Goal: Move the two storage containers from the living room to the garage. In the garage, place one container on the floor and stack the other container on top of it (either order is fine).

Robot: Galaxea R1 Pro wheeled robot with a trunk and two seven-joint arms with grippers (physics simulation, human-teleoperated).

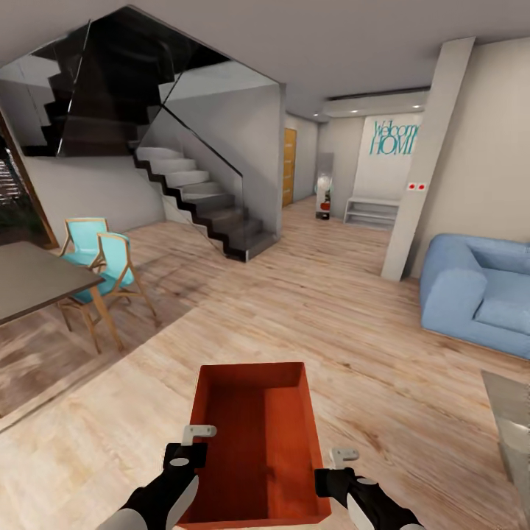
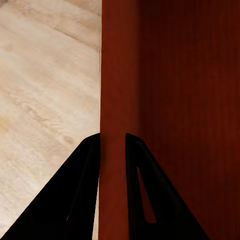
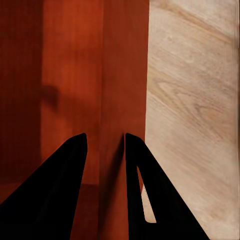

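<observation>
An orange-red open-top storage container point(image 1: 258, 434) hangs low in front of me over the living room's light wood-plank flooring point(image 1: 331, 316). My left gripper point(image 1: 197, 436) is shut on its left wall and my right gripper point(image 1: 340, 458) on its right wall. In the left wrist view the black fingers point(image 2: 80, 190) of the left gripper point(image 2: 113, 140) straddle the wall point(image 2: 117, 75), one inside and one outside. The right wrist view has the right gripper point(image 3: 105, 137) pinching the opposite wall point(image 3: 122, 75) the same way. The garage is out of view.
A dark dining table point(image 1: 29, 280) and turquoise chairs point(image 1: 103, 265) stand to the left. A staircase point(image 1: 206, 199) rises ahead left. At right are a blue sofa point(image 1: 478, 294), a column point(image 1: 427, 162) and a glass table's corner point(image 1: 515, 419). A hallway with a wooden door point(image 1: 289, 165) lies ahead.
</observation>
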